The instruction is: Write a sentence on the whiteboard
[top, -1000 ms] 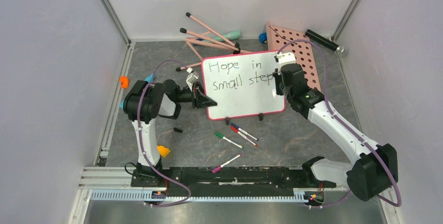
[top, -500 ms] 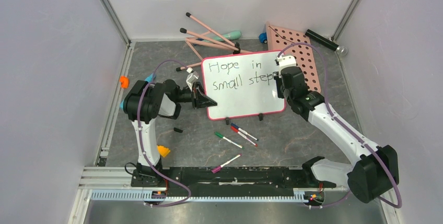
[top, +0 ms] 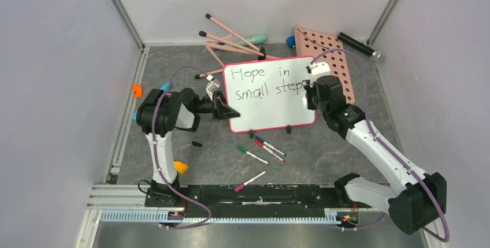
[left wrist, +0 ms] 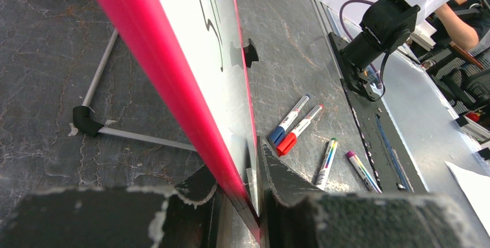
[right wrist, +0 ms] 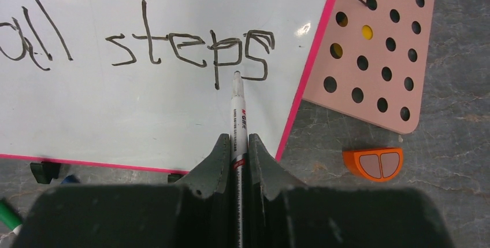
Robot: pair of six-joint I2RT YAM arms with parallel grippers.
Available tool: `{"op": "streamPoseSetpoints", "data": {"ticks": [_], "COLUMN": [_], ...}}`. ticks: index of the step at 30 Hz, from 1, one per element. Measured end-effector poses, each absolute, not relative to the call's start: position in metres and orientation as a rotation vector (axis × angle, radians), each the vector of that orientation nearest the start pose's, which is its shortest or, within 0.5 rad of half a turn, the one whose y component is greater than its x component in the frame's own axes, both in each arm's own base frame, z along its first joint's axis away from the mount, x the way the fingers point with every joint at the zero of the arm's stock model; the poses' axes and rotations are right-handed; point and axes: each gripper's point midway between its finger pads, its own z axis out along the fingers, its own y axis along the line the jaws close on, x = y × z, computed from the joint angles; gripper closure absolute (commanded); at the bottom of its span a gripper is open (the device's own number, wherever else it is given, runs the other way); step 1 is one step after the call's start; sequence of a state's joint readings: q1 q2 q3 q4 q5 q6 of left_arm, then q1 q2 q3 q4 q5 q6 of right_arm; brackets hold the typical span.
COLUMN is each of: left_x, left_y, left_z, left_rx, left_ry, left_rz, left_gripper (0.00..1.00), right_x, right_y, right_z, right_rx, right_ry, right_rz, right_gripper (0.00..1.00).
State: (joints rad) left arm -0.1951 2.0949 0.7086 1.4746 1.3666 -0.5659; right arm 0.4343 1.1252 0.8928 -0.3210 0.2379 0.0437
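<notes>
The whiteboard (top: 271, 112) stands propped near the middle of the table, tilted back. The left gripper (left wrist: 240, 173) is clamped on its lower left rim, and the sentence (top: 248, 93) runs across it in two lines, "Hope in" over "small steps". The right gripper (right wrist: 238, 139) is clenched on a marker (right wrist: 237, 100), whose tip sits just under the final "s". I can't tell whether it is touching the surface. The lettering looks complete to me, so the thing to do well now is the exit. I'd lift the tip straight off the board rather than drag it sideways, which would leave a tail on that last letter. The left side should hold firm until the pen is clear, since a nudge could rock the board on its clips. There's no proper container here. The nearest thing is the pegboard (right wrist: 375, 69) lying just beside the board's right edge; most of its holes look dark and empty, and three show yellow inside. Spare pens (top: 268, 147) lie loose on the table in front.
</notes>
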Motion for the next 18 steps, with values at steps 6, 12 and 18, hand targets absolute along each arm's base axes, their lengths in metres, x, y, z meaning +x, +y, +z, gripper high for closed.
{"op": "streamPoseSetpoints", "data": {"ticks": [6, 12, 18], "left_x": [0.306, 0.306, 0.306], "left_y": [-0.241, -0.241, -0.241], "left_z": [0.085, 0.085, 0.085], "left_rx": [0.928, 0.928, 0.928], "left_ry": [1.537, 1.537, 1.537], "left_rz": [-1.559, -1.559, -1.559], "left_gripper": [0.83, 0.83, 0.83], "right_x": [0.324, 0.327, 0.333], "right_y": [0.097, 0.085, 0.081], "right_z": [0.202, 0.197, 0.175], "right_rx": [-0.218, -0.181, -0.182], "right_ry": [2.044, 2.060, 2.127], "right_rz": [-0.003, -0.055, -0.097], "right_gripper": [1.00, 1.00, 1.00]}}
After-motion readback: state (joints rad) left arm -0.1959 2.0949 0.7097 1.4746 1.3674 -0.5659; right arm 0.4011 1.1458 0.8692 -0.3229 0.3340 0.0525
